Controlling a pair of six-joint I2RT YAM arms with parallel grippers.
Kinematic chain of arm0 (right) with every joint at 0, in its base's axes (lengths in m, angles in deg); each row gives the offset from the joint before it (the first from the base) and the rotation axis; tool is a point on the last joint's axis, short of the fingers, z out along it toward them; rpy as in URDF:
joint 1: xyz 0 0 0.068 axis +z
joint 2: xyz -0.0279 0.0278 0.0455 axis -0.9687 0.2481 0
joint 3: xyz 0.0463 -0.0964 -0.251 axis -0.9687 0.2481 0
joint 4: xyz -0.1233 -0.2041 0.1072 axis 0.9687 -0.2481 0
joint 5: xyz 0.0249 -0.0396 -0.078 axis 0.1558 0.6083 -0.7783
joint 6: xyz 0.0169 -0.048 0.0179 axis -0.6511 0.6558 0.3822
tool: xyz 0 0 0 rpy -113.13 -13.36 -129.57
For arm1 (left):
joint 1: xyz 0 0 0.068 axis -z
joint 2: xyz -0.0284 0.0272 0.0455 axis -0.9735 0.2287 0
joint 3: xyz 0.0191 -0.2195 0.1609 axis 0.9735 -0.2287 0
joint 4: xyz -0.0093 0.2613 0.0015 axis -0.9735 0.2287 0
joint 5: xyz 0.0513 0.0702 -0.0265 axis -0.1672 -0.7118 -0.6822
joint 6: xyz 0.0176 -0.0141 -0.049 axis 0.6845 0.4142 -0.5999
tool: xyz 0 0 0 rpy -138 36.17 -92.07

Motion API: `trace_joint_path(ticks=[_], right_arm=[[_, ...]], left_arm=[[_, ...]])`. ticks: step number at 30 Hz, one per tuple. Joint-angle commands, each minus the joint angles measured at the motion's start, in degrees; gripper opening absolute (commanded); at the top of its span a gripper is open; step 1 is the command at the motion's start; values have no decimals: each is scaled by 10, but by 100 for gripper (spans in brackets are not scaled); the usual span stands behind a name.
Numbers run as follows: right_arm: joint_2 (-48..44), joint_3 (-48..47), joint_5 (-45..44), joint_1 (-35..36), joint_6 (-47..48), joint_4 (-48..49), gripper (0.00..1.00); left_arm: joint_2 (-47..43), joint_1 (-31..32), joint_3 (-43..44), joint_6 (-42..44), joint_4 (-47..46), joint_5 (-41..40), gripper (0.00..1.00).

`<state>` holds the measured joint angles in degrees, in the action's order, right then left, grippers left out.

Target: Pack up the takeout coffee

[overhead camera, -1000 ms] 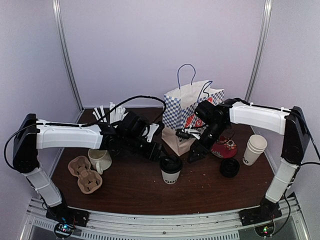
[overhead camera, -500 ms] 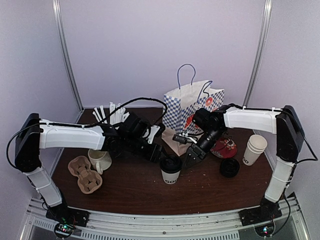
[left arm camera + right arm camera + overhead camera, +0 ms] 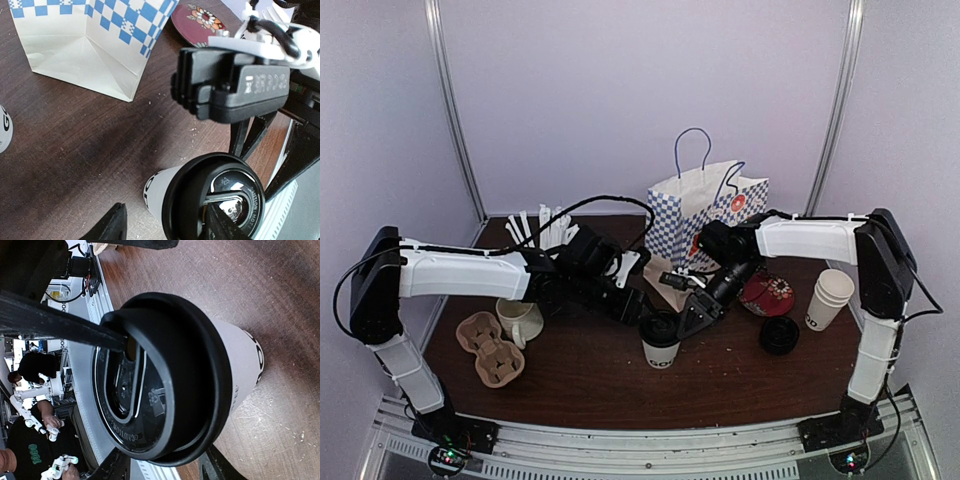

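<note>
White paper cup (image 3: 661, 355): smooth, round and tapering, with black lettering near its base. It stands upright on the table between the tips of the two grippers.
Black plastic lid (image 3: 150, 390): glossy and round, with a raised rim and small embossed lettering. It sits on the cup, straight ahead of the right gripper's fingers.
Left gripper (image 3: 162, 227): matte black, jaws well apart, holding nothing. One finger lies to the left of the cup and the other overlaps the lid's edge. Whether that finger touches the lid cannot be told.
Right gripper (image 3: 165, 467): black and angular, jaws spread wide and empty. The lidded cup is ahead of it, in line with the gap between its fingers.
Brown table (image 3: 590, 385): dark wood grain dotted with pale specks, under both grippers.
Paper bag (image 3: 705, 215): cream paper printed with blue checks, with sharp creases and blue cord handles. It stands just behind both grippers.
Red plate (image 3: 767, 293): round with a flower pattern, to the right of the right gripper.
Change since a second ago: the right gripper was near the foot of the bag, apart from the cup, and has since moved in close to the cup's right side. The cup and the left gripper are where they were.
</note>
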<state>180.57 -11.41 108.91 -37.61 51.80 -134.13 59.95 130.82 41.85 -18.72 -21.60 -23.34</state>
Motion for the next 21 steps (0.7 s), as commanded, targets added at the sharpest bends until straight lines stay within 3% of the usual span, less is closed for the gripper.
trace_joint_path(ticks=[1,6,11,21], right_arm=[[27,-13,-77,5,-21,11,46],[61,3,-213,4,-37,9,45],[81,6,-253,3,-32,9,43],[33,-55,-125,-4,21,-35,44]], left_arm=[[8,-4,-12,-1,-4,-2,54],[12,-4,-20,4,6,-11,53],[6,-4,-40,10,21,-31,52],[-34,-5,-20,39,-14,-9,59]])
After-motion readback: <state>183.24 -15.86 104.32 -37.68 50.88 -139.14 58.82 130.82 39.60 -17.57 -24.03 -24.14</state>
